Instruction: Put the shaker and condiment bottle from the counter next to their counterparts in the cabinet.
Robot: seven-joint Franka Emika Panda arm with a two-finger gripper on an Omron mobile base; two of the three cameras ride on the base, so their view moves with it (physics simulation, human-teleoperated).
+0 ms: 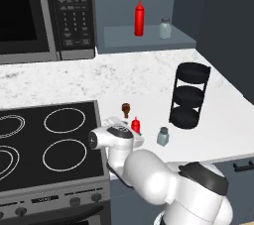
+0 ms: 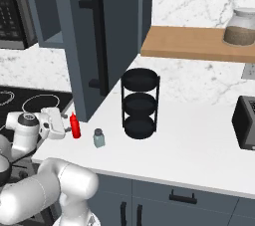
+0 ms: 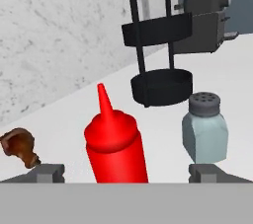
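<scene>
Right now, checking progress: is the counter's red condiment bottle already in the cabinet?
No, the condiment bottle stands on the counter between the open gripper fingertips.

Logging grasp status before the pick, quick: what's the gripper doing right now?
Gripper: open, fingers spread either side of the condiment bottle on the counter, not yet closed on it.

Centre frame, my red condiment bottle (image 3: 116, 146) stands upright on the counter (image 3: 163, 134), grey-capped shaker (image 3: 205, 129) just right, apart.
</scene>
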